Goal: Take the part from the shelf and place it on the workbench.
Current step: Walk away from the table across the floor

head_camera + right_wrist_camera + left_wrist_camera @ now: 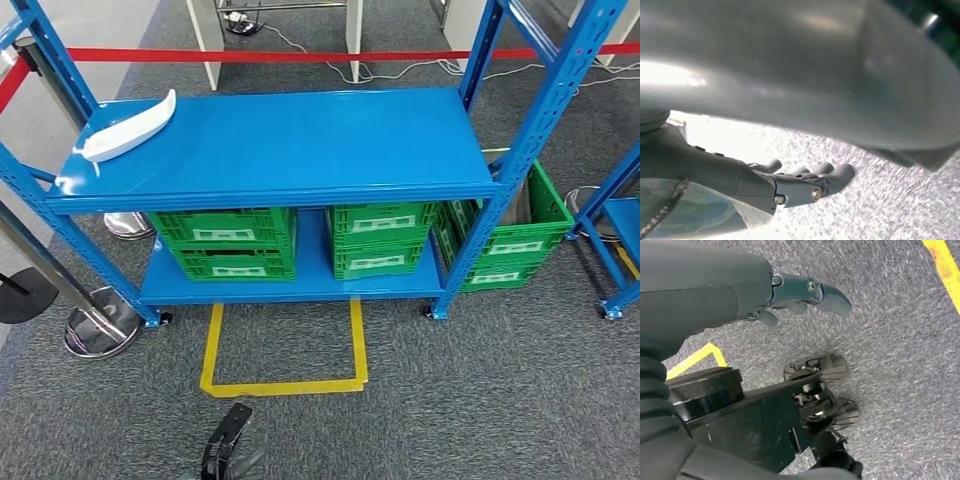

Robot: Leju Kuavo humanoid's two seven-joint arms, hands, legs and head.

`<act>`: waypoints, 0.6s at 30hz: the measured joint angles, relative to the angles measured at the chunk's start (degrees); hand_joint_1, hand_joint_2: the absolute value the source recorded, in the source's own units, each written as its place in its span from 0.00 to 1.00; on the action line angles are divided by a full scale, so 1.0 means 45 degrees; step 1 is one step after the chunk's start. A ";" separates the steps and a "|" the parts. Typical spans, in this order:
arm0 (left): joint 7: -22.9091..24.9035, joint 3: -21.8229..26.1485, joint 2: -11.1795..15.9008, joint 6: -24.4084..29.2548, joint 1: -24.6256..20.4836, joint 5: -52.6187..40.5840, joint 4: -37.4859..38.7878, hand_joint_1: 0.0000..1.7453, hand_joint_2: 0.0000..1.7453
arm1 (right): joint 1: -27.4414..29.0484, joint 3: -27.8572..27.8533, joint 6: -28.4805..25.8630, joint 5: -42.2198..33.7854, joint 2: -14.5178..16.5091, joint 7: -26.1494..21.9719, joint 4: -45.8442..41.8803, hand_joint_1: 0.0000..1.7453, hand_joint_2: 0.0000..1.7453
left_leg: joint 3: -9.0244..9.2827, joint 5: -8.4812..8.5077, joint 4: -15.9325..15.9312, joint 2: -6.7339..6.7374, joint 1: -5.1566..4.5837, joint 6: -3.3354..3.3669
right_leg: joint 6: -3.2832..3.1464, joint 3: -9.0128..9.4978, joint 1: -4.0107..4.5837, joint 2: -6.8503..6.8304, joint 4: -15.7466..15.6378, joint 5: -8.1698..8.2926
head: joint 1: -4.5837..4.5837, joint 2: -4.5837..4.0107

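Head view: white part point(127, 132) lies on blue shelf point(302, 150) (top level, left end). Left hand point(806, 292), right hand point(806, 182) hang empty, fingers extended.

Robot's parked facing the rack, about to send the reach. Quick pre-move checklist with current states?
1. White part lies on the blue shelf, far left end: ok.
2. Nothing lies on or against the part: ok.
3. Left hand holds nothing, over the carpet: ok.
4. Right hand holds nothing, fingers extended: ok.
5. Workbench as drop spot: cannot tell.
6. Part within reach from this stance: cannot tell; it sits well left of the yellow floor marking.
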 joint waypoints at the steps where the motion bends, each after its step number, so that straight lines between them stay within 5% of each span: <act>1: 0.0000 -0.0001 0.0004 0.0010 0.0004 0.0001 0.0000 0.00 1.00 | 0.0001 0.0000 -0.0015 -0.0010 -0.0001 0.0000 0.0000 0.00 0.00 | -0.0061 -0.0123 0.0162 0.0218 -0.0005 -0.0065 | -0.0084 0.0029 -0.0011 -0.0079 -0.0040 0.0019 | -0.0036 0.0000; 3: 0.0000 -0.0002 0.0004 0.0036 -0.0032 0.0000 0.0000 0.00 1.00 | 0.0018 0.0001 -0.0043 -0.0040 -0.0002 -0.0001 0.0000 0.00 0.50 | -0.0516 -0.0736 0.1200 0.0835 -0.0012 -0.0189 | -0.0212 0.0073 -0.0019 -0.0274 -0.0093 0.0027 | -0.0107 0.0000; 5: 0.0000 -0.0001 0.0004 0.0041 -0.0057 -0.0002 0.0001 0.00 1.00 | 0.0062 0.0000 -0.0064 -0.0066 -0.0025 -0.0022 0.0000 0.00 1.00 | -0.1301 -0.1459 0.2880 0.1124 0.0025 -0.0268 | -0.0273 0.0080 0.0004 -0.0478 -0.0094 -0.0003 | -0.0142 0.0000; 7: 0.0000 -0.0001 0.0006 0.0016 -0.0014 -0.0008 0.0004 0.00 1.00 | 0.0089 -0.0001 -0.0080 -0.0057 -0.0061 -0.0080 0.0000 0.00 1.00 | -0.1588 -0.1423 0.3481 0.1161 0.0054 -0.0272 | -0.0288 0.0100 0.0017 -0.0619 -0.0092 -0.0030 | -0.0141 0.0000; 11: 0.0000 -0.0004 0.0007 -0.0010 0.0005 -0.0098 0.0000 0.00 1.00 | 0.0033 -0.0001 -0.0041 0.0005 -0.0074 -0.0113 0.0000 0.00 1.00 | -0.0197 0.0013 0.0599 0.1225 -0.0012 -0.0035 | -0.0228 0.0204 0.0057 -0.0691 -0.0099 -0.0090 | -0.0138 0.0000; 16: 0.0005 -0.0004 0.0012 -0.0006 -0.0019 -0.0140 0.0004 0.00 1.00 | -0.0120 -0.0011 -0.0034 -0.0002 -0.0084 -0.0146 -0.0009 0.00 1.00 | 0.0141 0.0084 -0.0260 0.1253 -0.0039 0.0212 | 0.0078 0.0147 0.0073 -0.0727 -0.0128 -0.0148 | -0.0122 0.0000; 18: 0.0005 -0.0004 -0.0005 -0.0005 -0.0044 -0.0140 0.0003 0.00 1.00 | -0.0202 -0.0015 -0.0035 -0.0011 -0.0090 -0.0142 -0.0016 0.00 1.00 | 0.0236 0.0155 -0.0425 0.1254 0.0030 0.0345 | 0.0159 -0.0188 0.0087 -0.0635 0.0595 -0.0590 | -0.0080 0.0000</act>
